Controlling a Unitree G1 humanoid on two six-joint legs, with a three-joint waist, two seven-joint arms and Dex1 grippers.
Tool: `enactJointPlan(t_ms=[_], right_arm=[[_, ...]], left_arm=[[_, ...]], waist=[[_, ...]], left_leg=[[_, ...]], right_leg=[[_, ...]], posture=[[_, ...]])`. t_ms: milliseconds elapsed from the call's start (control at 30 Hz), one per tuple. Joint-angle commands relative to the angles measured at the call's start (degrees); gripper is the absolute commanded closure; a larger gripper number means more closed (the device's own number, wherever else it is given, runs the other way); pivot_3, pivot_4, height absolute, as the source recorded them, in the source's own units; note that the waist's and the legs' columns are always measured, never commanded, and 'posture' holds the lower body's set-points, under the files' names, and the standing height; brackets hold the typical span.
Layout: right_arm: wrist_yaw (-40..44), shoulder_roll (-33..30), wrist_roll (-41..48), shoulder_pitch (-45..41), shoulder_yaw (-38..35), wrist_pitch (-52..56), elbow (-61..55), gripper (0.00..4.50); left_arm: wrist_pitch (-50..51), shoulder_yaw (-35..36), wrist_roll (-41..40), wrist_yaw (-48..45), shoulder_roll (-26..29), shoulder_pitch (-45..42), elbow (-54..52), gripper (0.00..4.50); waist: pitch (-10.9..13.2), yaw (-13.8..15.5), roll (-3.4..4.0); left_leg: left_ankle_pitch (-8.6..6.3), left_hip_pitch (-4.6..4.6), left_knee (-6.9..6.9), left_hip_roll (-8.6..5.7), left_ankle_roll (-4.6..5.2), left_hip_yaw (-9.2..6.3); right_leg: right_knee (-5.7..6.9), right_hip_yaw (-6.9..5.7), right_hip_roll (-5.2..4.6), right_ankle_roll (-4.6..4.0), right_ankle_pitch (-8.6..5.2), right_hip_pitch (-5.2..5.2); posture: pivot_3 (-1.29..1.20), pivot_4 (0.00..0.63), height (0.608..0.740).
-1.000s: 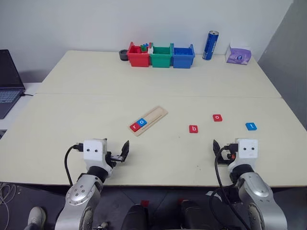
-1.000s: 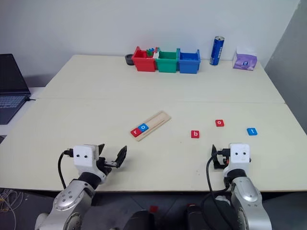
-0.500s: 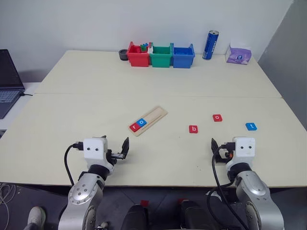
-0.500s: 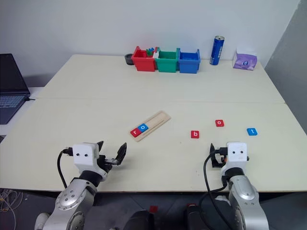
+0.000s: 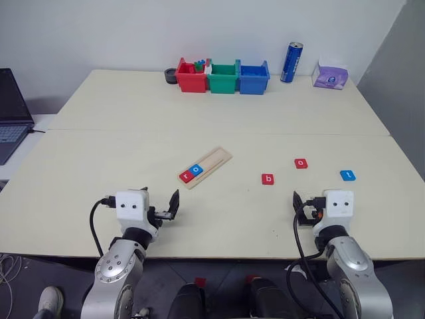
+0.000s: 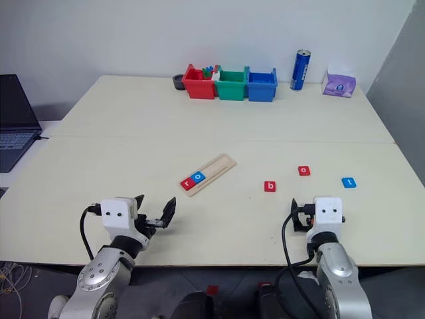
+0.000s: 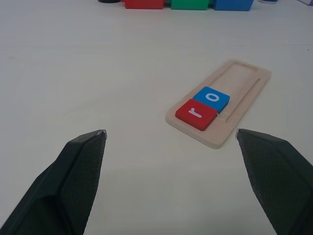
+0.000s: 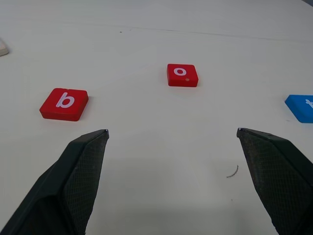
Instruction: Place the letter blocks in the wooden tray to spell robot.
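My left end effector (image 7: 171, 142) hangs over the near edge of the surface (image 5: 133, 153) with its two fingers spread wide and nothing between them; my right end effector (image 8: 171, 139) hangs at the near edge on the other side, its fingers just as wide apart and empty. Ahead of the left one lies the wooden tray (image 7: 239, 88), set at a slant, with a red r block (image 7: 195, 113) at its near end and a blue o block (image 7: 212, 98) touching it right behind, both in the groove; the rest of the groove is bare. Ahead of the right one three blocks lie loose on the surface, well apart from the tray: a red b block (image 8: 64, 104) nearest, a red o block (image 8: 182, 75) a little farther and to the right, and a blue t block (image 5: 347, 175) farther right again. Along the far edge stand a red bin (image 5: 191, 78), a green bin (image 5: 223, 78) and a blue bin (image 5: 254, 78) side by side, then a blue can (image 5: 291, 62) upright and a purple tissue pack (image 5: 330, 76). A laptop (image 5: 12, 113) sits off to my left.
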Motion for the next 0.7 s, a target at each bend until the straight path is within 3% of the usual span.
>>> enactJointPlan(t_ms=[33, 167, 367, 700], right_arm=[[4.9, -2.6, 2.5, -1.7, 0.4, 0.2, -3.9, 0.03], [17.6, -9.6, 13.9, -5.6, -2.2, 4.9, -5.8, 0.03], [34.6, -22.9, 28.7, -18.7, -5.6, 11.6, -0.5, 0.03], [41.1, -26.4, 32.5, -28.4, -1.3, 13.5, 5.3, 0.03]], left_arm=[[0.5, 1.6, -2.4, -2.9, 2.3, -2.9, 0.5, 0.0], [1.3, 3.8, -5.5, -8.2, 7.5, -8.5, 5.1, 0.0], [2.6, 3.8, -9.5, -17.6, 14.0, -16.9, 14.3, 0.0], [-3.0, -2.7, -7.1, -32.6, 20.3, -27.1, 31.1, 0.0]], waist=[[0.0, 0.0, 0.0], [0.0, 0.0, -0.01], [0.1, 0.0, -0.05], [0.1, 0.0, -0.09]], left_leg=[[0.0, 0.0, 0.0, -0.01, 0.0, 0.0], [0.0, 0.02, 0.0, -0.03, 0.0, 0.0], [-0.01, 0.02, -0.01, -0.05, 0.02, 0.03], [-0.01, -0.08, -0.09, -0.01, 0.02, -0.03]], right_leg=[[0.0, -0.01, 0.0, 0.0, 0.0, 0.0], [0.0, -0.05, 0.09, 0.0, 0.0, 0.0], [-0.02, -0.19, 0.13, -0.01, 0.01, 0.0], [-0.09, -0.16, 0.15, -0.13, 0.01, -0.04]], posture=[[0.0, 0.15, 0.74], [0.0, 0.15, 0.74], [0.0, 0.15, 0.74], [0.0, 0.15, 0.74]])
